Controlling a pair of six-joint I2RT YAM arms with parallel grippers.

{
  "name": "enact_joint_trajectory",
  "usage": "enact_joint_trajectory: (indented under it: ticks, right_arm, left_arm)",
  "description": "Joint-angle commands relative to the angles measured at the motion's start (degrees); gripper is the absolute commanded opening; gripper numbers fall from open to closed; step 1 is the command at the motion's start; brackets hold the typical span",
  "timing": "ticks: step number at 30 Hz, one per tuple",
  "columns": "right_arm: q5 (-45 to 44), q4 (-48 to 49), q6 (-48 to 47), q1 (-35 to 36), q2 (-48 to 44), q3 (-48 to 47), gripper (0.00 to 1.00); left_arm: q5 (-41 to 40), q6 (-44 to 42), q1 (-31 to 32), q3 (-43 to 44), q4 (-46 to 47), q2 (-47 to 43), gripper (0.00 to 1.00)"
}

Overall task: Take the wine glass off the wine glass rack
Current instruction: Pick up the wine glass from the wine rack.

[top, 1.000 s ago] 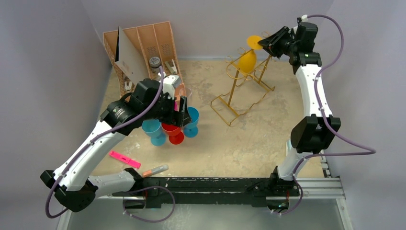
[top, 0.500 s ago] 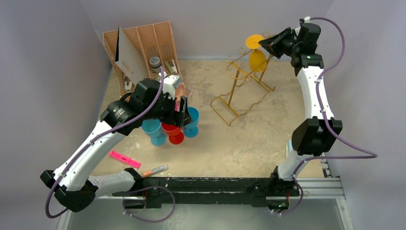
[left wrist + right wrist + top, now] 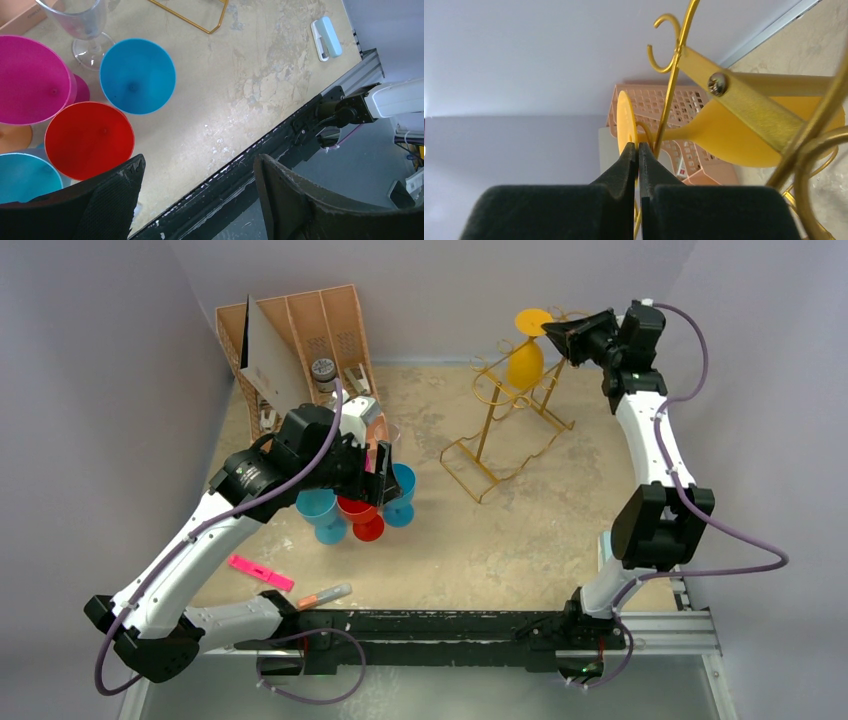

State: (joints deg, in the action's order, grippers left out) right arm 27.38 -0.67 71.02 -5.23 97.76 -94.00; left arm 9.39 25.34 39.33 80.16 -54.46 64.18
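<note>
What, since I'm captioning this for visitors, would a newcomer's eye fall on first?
The yellow plastic wine glass hanging upside down from the thin gold wire rack at the far right of the table, with the right gripper shut at its foot. Next, the cluster of bright blue, red and pink plastic cups at left centre, under the open left gripper.

We see a yellow wine glass [image 3: 524,363] hanging upside down from a looped arm atop the wine glass rack [image 3: 749,107], round foot uppermost, bowl below. The rack is thin gold wire, standing upright on its wavy-edged base at the tabletop's [image 3: 560,530] far right.
</note>
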Motion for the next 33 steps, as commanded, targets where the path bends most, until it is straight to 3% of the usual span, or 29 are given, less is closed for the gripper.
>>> enact_joint_trajectory:
  ticks: [1, 13, 33]
  right_arm:
    - [-2.63, 3.04, 4.55, -0.39, -1.49, 0.08, 0.0]
    - [-3.34, 6.87, 9.32, -0.46, -1.34, 0.14, 0.0]
    - [-1.48, -0.36, 2.29, -0.3, -1.75, -3.99, 0.0]
  left_arm:
    - [0.42, -0.58, -0.13, 0.9, 1.69, -1.27, 0.78]
    - [0.97, -0.12, -0.13, 0.39, 2.16, -1.69, 0.78]
    - [1.23, 0.41, -0.13, 0.35, 3.06, -1.25, 0.78]
